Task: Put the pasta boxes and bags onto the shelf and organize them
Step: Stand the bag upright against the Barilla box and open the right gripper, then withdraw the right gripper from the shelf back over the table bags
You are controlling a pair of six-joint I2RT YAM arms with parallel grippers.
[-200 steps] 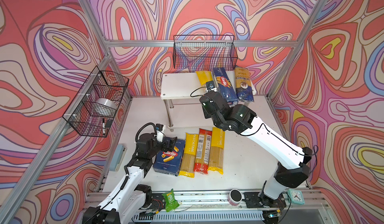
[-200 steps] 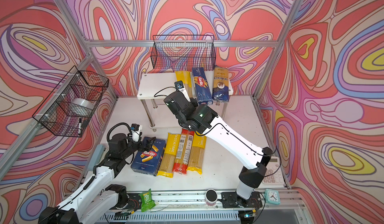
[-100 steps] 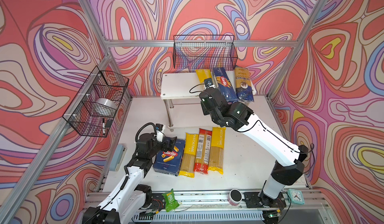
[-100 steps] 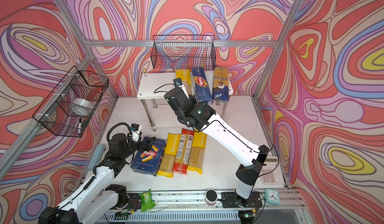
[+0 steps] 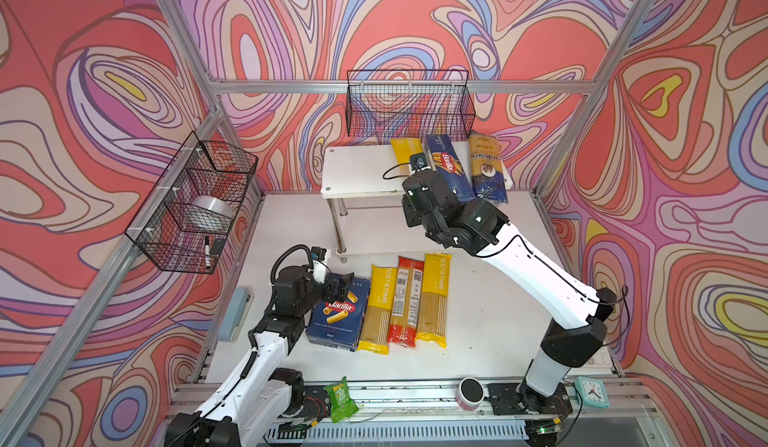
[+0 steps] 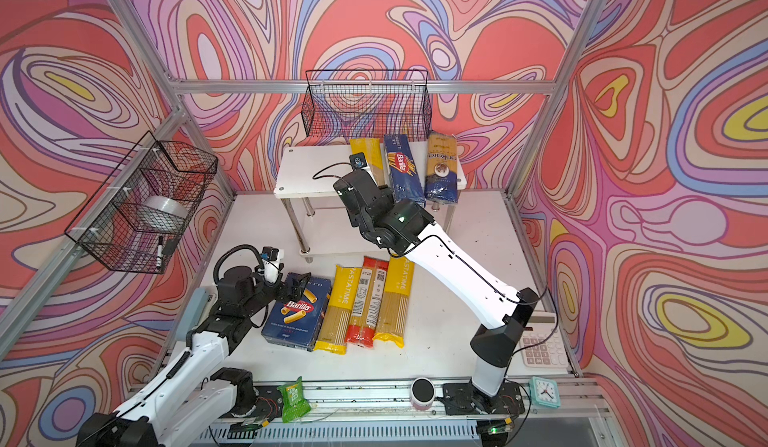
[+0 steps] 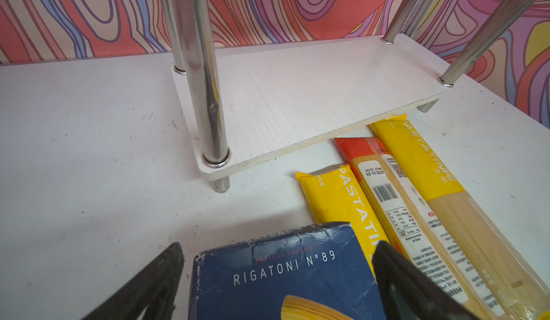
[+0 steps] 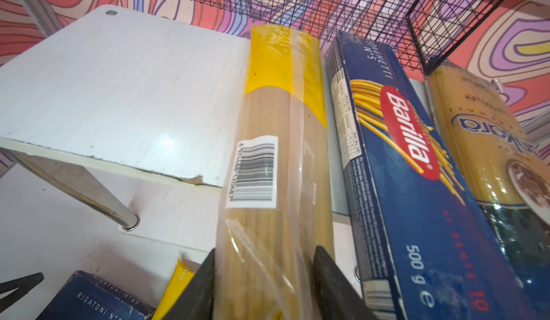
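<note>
The shelf (image 5: 357,170) stands at the back. On its top board lie a yellow-ended bag (image 5: 402,152), the narrow Barilla spaghetti box (image 5: 446,162) and a gold and dark blue bag (image 5: 486,166). My right gripper (image 8: 265,248) is open at the shelf's front edge, its fingers spread either side of the yellow-ended bag (image 8: 276,155), which rests on the board. On the table lie the rigatoni box (image 5: 338,316), two yellow-ended bags (image 5: 380,308) (image 5: 434,299) and a red-ended bag (image 5: 407,299) between them. My left gripper (image 7: 278,244) is open, straddling the far end of the rigatoni box (image 7: 282,280).
A black wire basket (image 5: 409,104) hangs just behind the shelf top. Another wire basket (image 5: 195,200) on the left wall holds a tape roll. Along the front rail sit a green snack packet (image 5: 340,399), a small cup (image 5: 470,391) and a clock (image 5: 592,391). A calculator (image 6: 542,341) lies at the right.
My right arm has pushed a little further towards the shelf, and its jaws have widened around the yellow-ended bag. The left arm has stayed put.
</note>
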